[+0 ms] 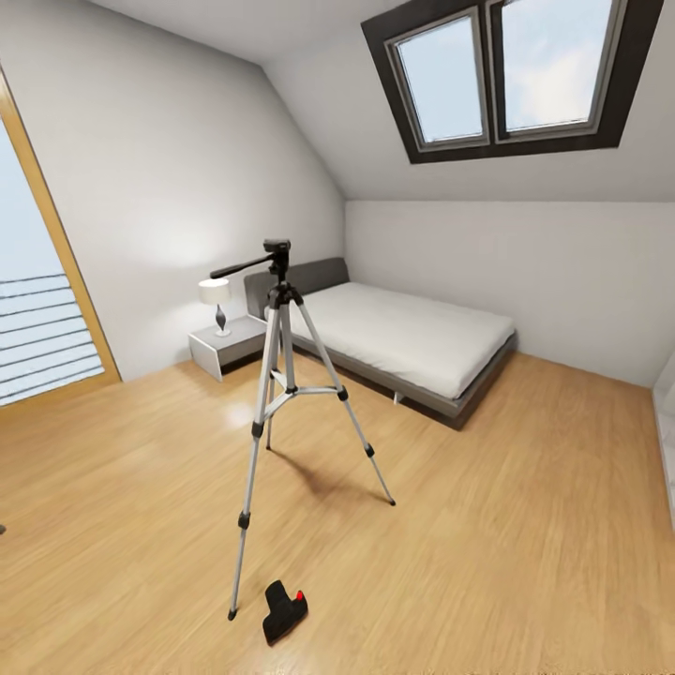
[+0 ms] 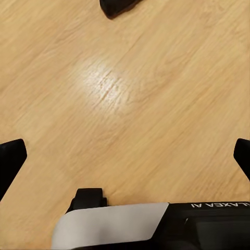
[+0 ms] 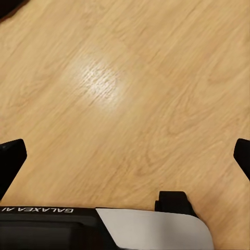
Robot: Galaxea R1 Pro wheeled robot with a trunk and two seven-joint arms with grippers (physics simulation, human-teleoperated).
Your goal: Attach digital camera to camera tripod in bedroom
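**Camera on the floor at the tripod's foot, both grippers spread over bare planks**

In the left wrist view we see a black shape (image 2: 119, 6) cut off by the frame edge; we cannot tell what it is. A dark sliver (image 3: 9, 7) in the corner of the right wrist view is just as unclear. The left gripper (image 2: 125, 156) shows only the tips of its fingers (image 2: 11, 156) at the two sides of the frame, far apart, with nothing between them but wood floor (image 2: 130, 104). The right gripper (image 3: 125, 156) looks the same: jaws spread wide, holding nothing, over glossy planks.

From the head view we find the digital camera (image 1: 283, 609) lying on the floor (image 1: 525, 525), just beside the foot of the camera tripod's nearest leg, close to the bottom of the picture. We cannot place it against either gripper with certainty. Its body lies tilted on the planks, the long axis running slantwise from near-left to far-right, with the red button at its far right end. Which way its lens faces is too small to make out.

The camera tripod (image 1: 281, 375) stands upright on three spread legs in the middle of the bedroom, its black pan handle pointing left. Behind it stand the grey bed (image 1: 403, 337), a white nightstand (image 1: 225, 345) with a lamp (image 1: 216, 302), and a skylight (image 1: 511, 75) in the sloped ceiling
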